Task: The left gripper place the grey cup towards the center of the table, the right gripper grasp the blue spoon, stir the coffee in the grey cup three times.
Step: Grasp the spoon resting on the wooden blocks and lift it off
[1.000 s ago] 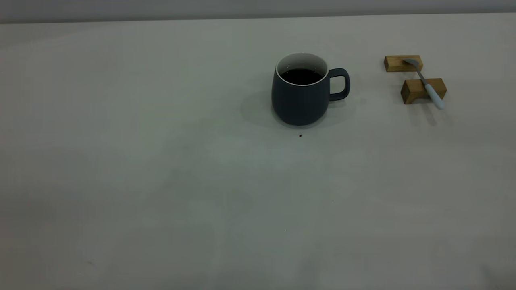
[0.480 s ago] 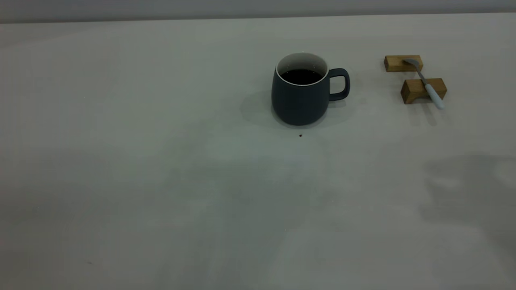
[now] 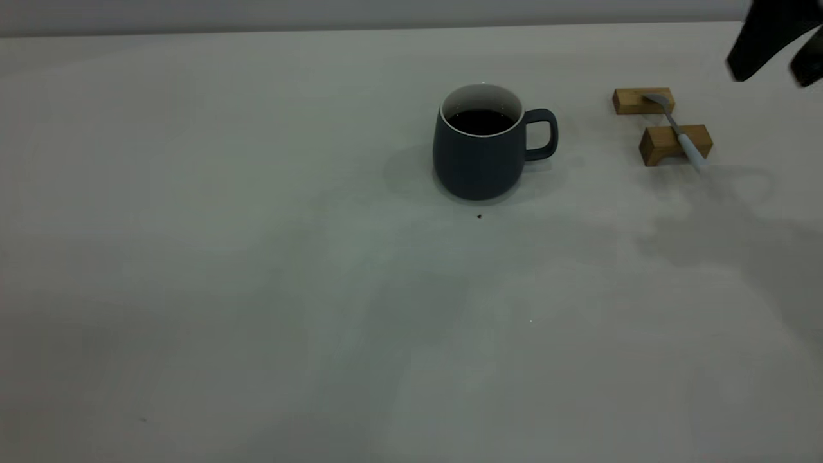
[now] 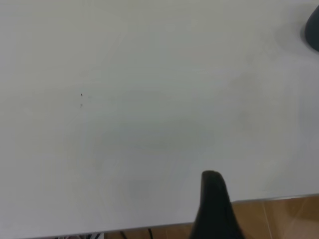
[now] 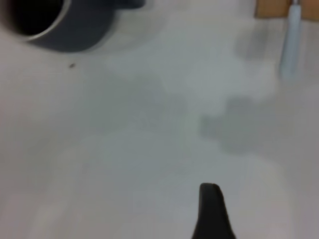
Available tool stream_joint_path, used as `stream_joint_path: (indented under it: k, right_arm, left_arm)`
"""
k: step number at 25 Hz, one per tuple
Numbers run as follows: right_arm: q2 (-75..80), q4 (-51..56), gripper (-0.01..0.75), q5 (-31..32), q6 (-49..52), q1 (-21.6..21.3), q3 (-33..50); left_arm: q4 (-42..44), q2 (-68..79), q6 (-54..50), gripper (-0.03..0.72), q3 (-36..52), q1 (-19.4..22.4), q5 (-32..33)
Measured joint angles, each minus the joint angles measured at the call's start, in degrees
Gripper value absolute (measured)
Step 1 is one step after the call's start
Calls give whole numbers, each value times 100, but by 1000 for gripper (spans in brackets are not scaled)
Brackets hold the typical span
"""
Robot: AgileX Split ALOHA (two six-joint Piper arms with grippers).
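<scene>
The grey cup [image 3: 479, 157] stands upright near the table's [image 3: 257, 289] middle, handle toward the right, with dark coffee [image 3: 481, 121] inside. To its right the blue spoon [image 3: 681, 136] lies across two wooden blocks, bowl on the far one, pale handle sticking out toward the front. My right gripper [image 3: 770, 77] hangs open in the air at the far right, above and beyond the spoon, holding nothing. The right wrist view shows the cup [image 5: 55, 25] and the spoon handle [image 5: 290, 40] ahead. My left gripper [image 4: 214, 209] is near the table's edge, a sliver of the cup [image 4: 314, 30] far off.
Two tan wooden blocks [image 3: 643, 101] [image 3: 665, 145] carry the spoon. A small dark speck [image 3: 479, 216] lies just in front of the cup. A broad shadow [image 3: 739, 244] covers the table's right side. The left wrist view shows the table edge with wooden floor [image 4: 279, 219] beyond.
My right gripper has come into the exterior view at the top right. Its shadow has spread up the table's right side to the spoon. Cup and spoon have not moved.
</scene>
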Motion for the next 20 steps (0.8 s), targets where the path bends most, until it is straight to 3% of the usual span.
stream_joint_path:
  k: [12, 20]
  right_arm:
    - [1973, -464, 580, -45, 340, 0, -1544]
    - [2637, -464, 580, -79, 351, 0, -1914]
  left_arm:
    - [0, 0, 0, 585, 0, 0, 0]
    - [0, 0, 0, 585, 0, 0, 0]
